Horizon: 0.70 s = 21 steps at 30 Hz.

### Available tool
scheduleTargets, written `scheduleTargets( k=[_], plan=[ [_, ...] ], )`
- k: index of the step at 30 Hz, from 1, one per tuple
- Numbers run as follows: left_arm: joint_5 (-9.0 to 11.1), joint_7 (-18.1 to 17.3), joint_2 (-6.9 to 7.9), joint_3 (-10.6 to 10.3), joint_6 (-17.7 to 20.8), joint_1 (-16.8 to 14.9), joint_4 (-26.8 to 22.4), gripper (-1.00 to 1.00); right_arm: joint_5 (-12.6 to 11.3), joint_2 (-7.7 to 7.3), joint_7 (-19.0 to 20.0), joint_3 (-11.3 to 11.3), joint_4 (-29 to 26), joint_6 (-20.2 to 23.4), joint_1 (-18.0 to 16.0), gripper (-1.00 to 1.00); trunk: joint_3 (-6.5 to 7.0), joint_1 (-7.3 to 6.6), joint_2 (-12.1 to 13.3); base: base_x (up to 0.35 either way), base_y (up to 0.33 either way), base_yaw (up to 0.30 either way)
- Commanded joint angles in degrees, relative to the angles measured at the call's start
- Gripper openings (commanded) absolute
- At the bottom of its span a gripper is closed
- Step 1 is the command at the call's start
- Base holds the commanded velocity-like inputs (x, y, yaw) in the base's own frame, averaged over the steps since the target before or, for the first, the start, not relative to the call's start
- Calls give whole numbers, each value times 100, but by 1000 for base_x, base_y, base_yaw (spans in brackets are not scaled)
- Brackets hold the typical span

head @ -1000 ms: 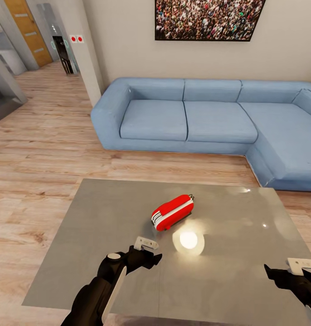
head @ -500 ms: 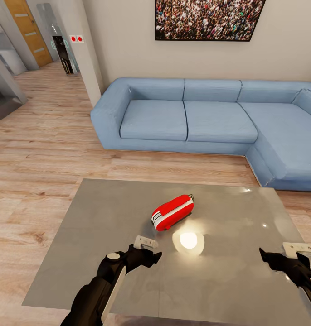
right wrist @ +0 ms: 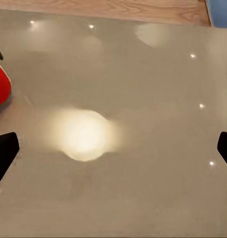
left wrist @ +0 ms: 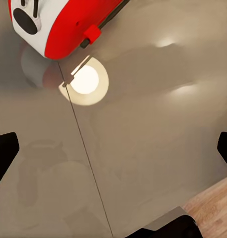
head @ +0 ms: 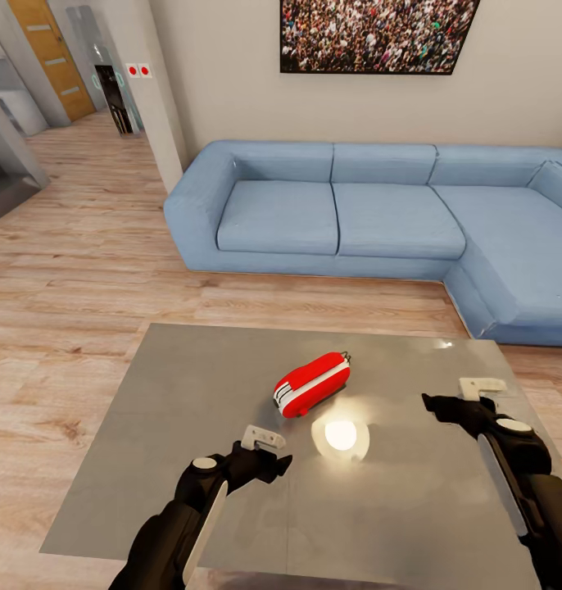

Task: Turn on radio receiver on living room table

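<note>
Right gripper (head: 457,395) beside radio receiver (head: 311,383), apart.

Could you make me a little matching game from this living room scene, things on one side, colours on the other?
Things:
1. radio receiver
2. sofa
3. table
4. door

Colours:
A. glossy grey
B. orange wood
C. red with white trim
D. light blue

Pairs: 1-C, 2-D, 3-A, 4-B
</note>
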Motion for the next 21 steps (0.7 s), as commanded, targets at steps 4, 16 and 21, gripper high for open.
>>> scheduleTargets(
  k=[4, 16, 21],
  plan=[
    [0, 0, 0, 0, 0, 0, -6, 100, 79, 463, -29, 30, 228, 316, -526, 100, 0, 0, 0, 0, 0, 0],
    [0, 0, 0, -2, 0, 0, -7, 100, 161, 705, 5, 38, 214, 709, -977, 100, 0, 0, 0, 0, 0, 0],
    [0, 0, 0, 0, 0, 0, -13, 100, 175, 706, -10, 35, 203, 713, -984, 100, 0, 0, 0, 0, 0, 0]
  ],
)
